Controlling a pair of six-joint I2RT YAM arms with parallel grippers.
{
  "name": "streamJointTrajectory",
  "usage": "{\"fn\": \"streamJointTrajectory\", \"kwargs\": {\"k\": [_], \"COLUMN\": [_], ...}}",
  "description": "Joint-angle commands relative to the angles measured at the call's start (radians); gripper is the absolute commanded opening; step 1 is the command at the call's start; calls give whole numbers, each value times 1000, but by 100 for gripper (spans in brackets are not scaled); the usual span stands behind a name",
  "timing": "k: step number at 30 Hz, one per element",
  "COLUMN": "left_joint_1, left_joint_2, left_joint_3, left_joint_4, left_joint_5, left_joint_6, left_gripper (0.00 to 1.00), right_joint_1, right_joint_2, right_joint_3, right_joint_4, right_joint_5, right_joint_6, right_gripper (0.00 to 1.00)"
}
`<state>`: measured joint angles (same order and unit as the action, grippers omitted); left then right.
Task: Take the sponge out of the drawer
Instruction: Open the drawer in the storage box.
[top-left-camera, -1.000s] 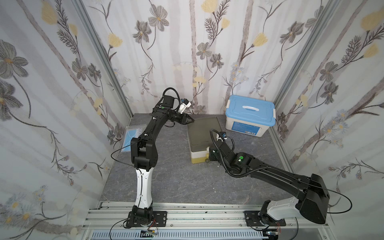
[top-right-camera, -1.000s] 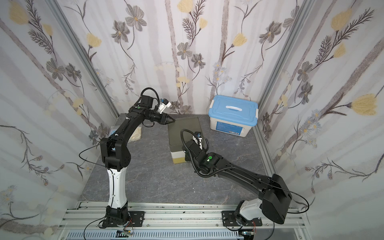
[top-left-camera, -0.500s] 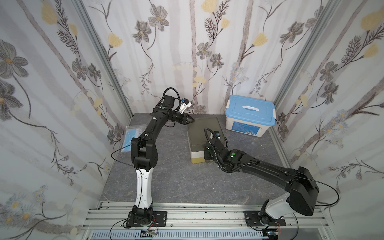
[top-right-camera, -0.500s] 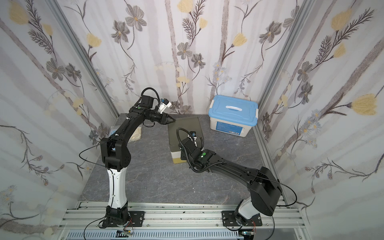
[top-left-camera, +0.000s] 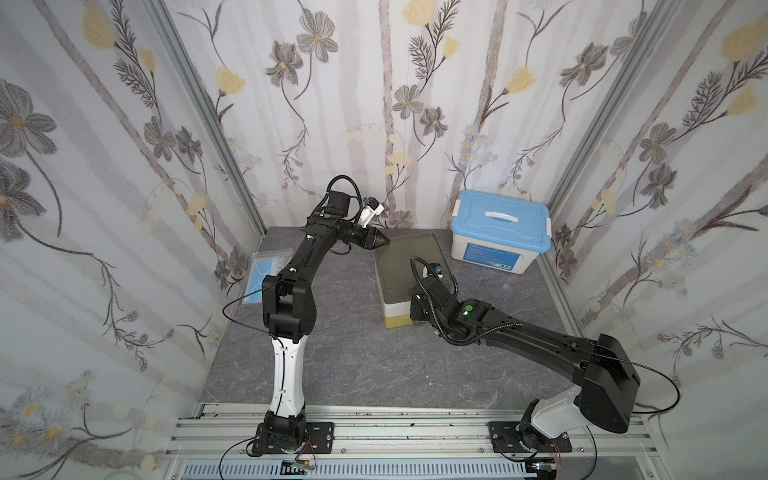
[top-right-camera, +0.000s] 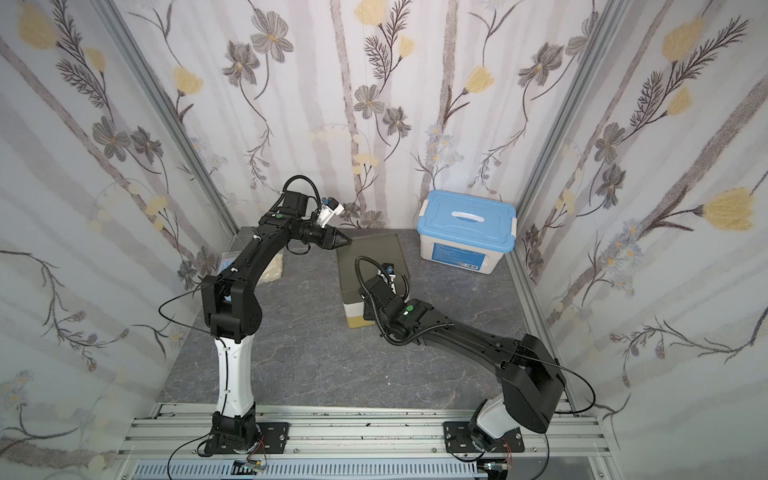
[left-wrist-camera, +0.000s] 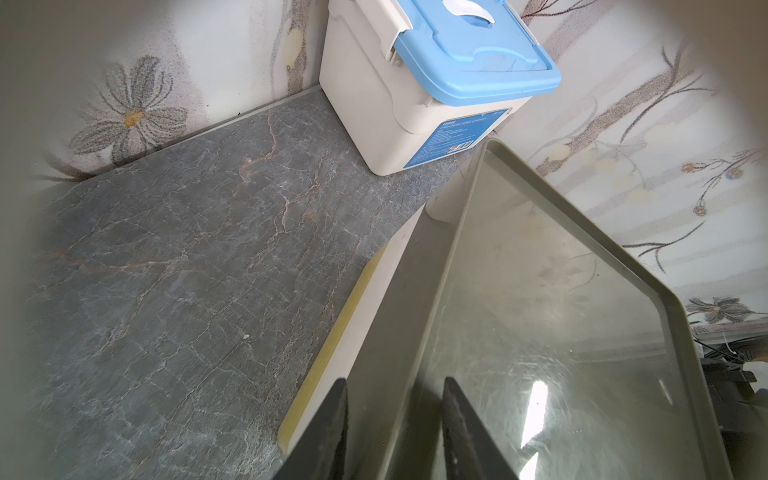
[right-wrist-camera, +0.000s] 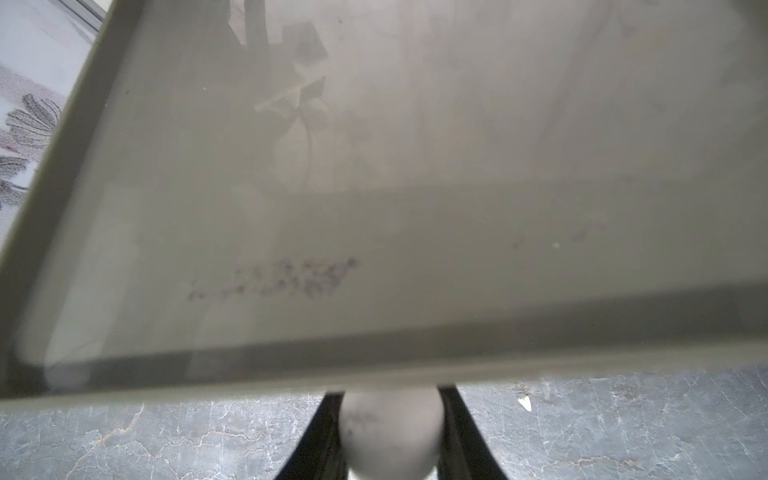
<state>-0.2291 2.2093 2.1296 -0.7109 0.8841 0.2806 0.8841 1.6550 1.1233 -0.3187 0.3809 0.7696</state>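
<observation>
At left, the left arm rises from its base and bends forward toward the back wall. Its left gripper (top-left-camera: 385, 242) is pinched on the back corner rim of the small drawer unit (top-left-camera: 405, 266), seemingly to steady it. The sponge is hidden, presumably inside the drawer, which looks shut. It should be light, soft and squashy, best pinched across its middle. At right, the right arm lies low and outstretched, its right gripper (right-wrist-camera: 390, 401) clasping the drawer's round white knob (right-wrist-camera: 390, 444) from both sides.
</observation>
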Motion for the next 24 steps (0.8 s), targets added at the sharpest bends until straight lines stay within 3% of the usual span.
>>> {"fn": "streamJointTrajectory", "kwargs": {"k": [1, 14, 24], "left_joint_1": [-1, 0, 0], "left_joint_2": [-3, 2, 11], "left_joint_3": [-2, -7, 0], "left_joint_4": [-39, -33, -21], "left_joint_5": [-35, -37, -41], "left_joint_6": [20, 19, 8], "left_gripper": [38, 38, 37], "right_joint_1": [-1, 41, 150], "right_joint_2": [-25, -103, -199], "right_joint_3": [-7, -102, -215], "right_joint_4": [95, 50, -43], "right_joint_5": [70, 88, 173], "right_joint_6": [9, 52, 144], "right_gripper": [18, 21, 21]}}
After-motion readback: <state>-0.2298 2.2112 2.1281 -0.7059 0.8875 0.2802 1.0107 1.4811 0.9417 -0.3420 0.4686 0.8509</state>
